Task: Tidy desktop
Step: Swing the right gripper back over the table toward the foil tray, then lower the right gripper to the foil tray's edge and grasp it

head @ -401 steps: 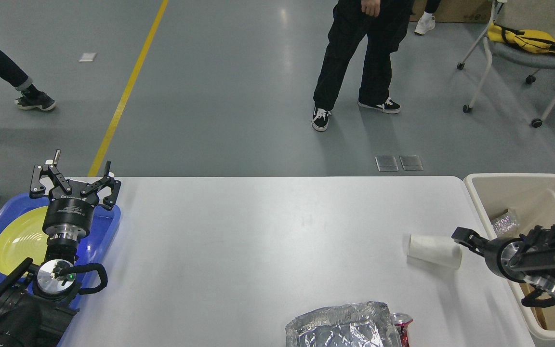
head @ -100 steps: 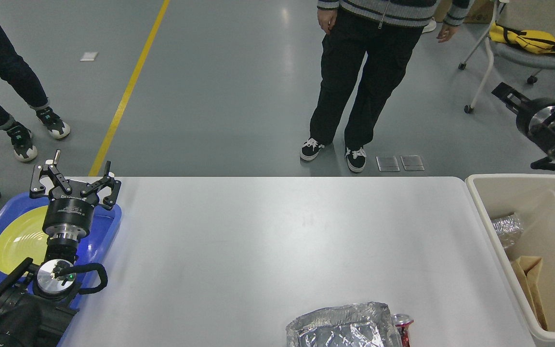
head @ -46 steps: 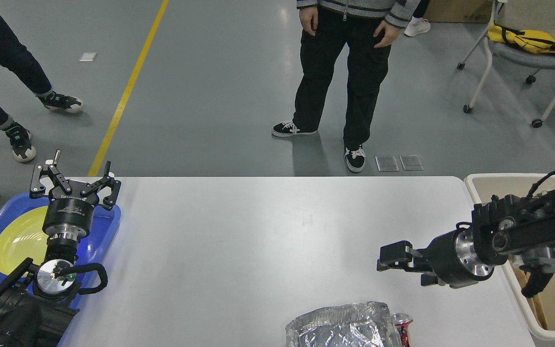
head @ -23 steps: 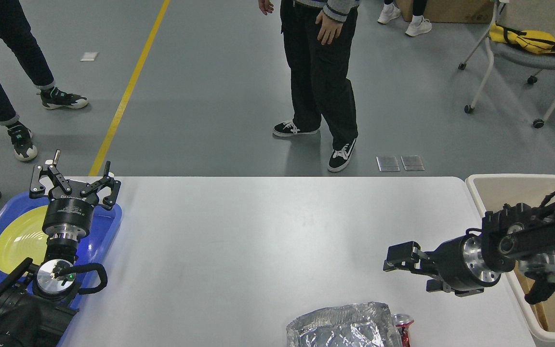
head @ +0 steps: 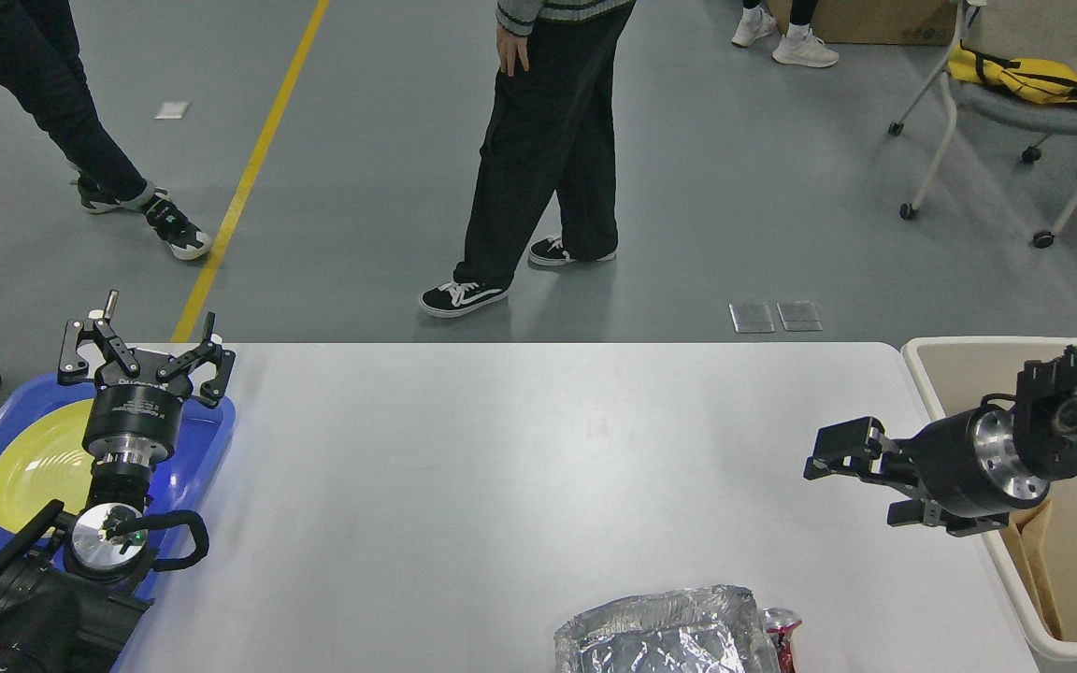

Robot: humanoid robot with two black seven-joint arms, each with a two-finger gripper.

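The desktop point(head: 520, 467) fills the middle of the view and is mostly bare. What's left sits at its near edge: a crumpled foil tray point(head: 660, 636) w/ a red can point(head: 780, 628) touching its right side. Right gripper point(head: 845, 465) hangs over the right edge by the beige bin point(head: 987, 350); its fingers are apart. Left gripper point(head: 144, 360) is spread wide and empty over the blue tray point(head: 211, 435) off the left edge, prob parked there. Plenty of free room btwn the arms.

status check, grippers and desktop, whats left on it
Left gripper open, empty, over the blue tray. Right gripper empty above the desktop, open. Foil container and red can left at near edge.
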